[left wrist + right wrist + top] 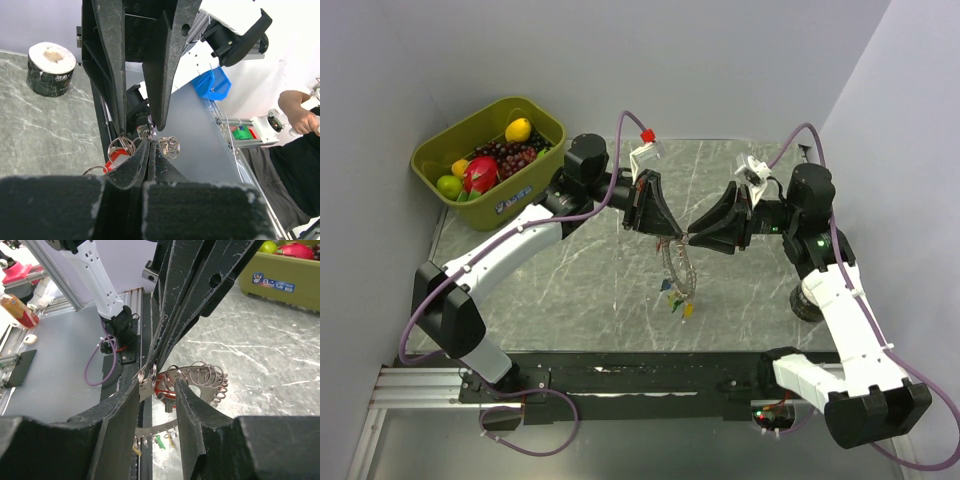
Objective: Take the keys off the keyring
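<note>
Here, above the middle of a grey marbled worktop (570, 285), two black-fingered robot arms meet tip to tip over the keyring (678, 262), a large loop of silvery-grey metal threaded with small wire rings. The left gripper (149, 145) has its fingers pressed together, pinching the top of the loop, as both wrist views show. The right gripper (157, 386) faces it with its jaws apart; a stretch of the loop and a cluster of wire rings lie between its two fingers, though whether either finger touches the metal cannot be told. The loop hangs down from the pinch, clear of the arms, towards the near edge of the worktop. At its lower end dangle the keys (677, 298), tiny plastic tags in green, blue and yellow, while a red one sits up near the fingertips in the wrist views; whether the lowest tags rest on the worktop cannot be told. At the far left corner stands an olive-green plastic bin (455, 131) holding colourful fruit, and a black roll of tape (807, 300) with a white core sits near the right edge
</note>
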Controlling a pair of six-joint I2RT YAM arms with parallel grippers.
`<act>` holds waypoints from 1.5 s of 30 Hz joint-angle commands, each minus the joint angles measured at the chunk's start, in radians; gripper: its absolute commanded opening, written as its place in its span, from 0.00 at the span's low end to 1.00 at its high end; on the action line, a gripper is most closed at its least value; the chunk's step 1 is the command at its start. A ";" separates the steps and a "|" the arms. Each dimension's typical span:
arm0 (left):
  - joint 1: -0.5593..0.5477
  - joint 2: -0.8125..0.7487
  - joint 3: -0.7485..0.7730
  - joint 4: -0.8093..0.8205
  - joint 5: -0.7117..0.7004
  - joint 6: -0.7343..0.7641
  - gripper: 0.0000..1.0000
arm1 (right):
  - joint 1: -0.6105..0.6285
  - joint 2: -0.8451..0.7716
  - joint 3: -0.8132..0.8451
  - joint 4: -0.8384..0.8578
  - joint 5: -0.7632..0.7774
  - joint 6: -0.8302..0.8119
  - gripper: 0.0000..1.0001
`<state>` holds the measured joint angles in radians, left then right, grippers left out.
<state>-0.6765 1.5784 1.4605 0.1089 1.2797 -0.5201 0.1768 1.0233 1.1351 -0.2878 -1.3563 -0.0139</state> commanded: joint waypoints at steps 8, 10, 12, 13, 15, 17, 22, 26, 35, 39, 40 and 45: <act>-0.011 -0.035 0.043 0.035 0.021 0.003 0.01 | -0.005 -0.008 -0.029 0.085 -0.064 0.068 0.33; -0.012 -0.034 0.043 0.040 0.021 0.000 0.01 | -0.007 -0.014 -0.041 0.108 -0.073 0.081 0.30; -0.012 -0.032 0.038 0.046 0.023 -0.004 0.01 | -0.007 -0.020 -0.052 0.136 -0.082 0.109 0.28; -0.012 -0.034 0.037 0.054 0.023 -0.012 0.01 | -0.005 -0.023 -0.057 0.145 -0.089 0.112 0.28; -0.012 -0.032 0.035 0.058 0.021 -0.015 0.01 | -0.007 -0.028 -0.058 0.150 -0.092 0.118 0.29; -0.012 -0.032 0.032 0.066 0.021 -0.021 0.01 | -0.007 -0.031 -0.063 0.171 -0.090 0.130 0.31; -0.012 -0.031 0.029 0.067 0.020 -0.023 0.01 | -0.007 -0.040 -0.096 0.283 -0.116 0.245 0.33; -0.014 -0.029 0.027 0.069 0.017 -0.023 0.01 | -0.004 -0.043 -0.095 0.302 -0.116 0.247 0.34; -0.014 -0.023 0.024 0.087 0.017 -0.038 0.01 | 0.006 -0.039 -0.103 0.325 -0.121 0.262 0.34; -0.017 -0.018 0.024 0.094 0.017 -0.046 0.01 | 0.015 -0.029 -0.110 0.357 -0.119 0.291 0.32; -0.017 -0.017 0.024 0.094 0.018 -0.044 0.01 | 0.013 -0.023 -0.115 0.371 -0.122 0.302 0.32; -0.020 -0.017 0.026 0.089 0.021 -0.043 0.01 | 0.015 -0.006 -0.115 0.426 -0.119 0.351 0.32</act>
<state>-0.6888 1.5791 1.4605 0.1459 1.2854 -0.5442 0.1856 1.0103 1.0191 0.0471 -1.4616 0.2859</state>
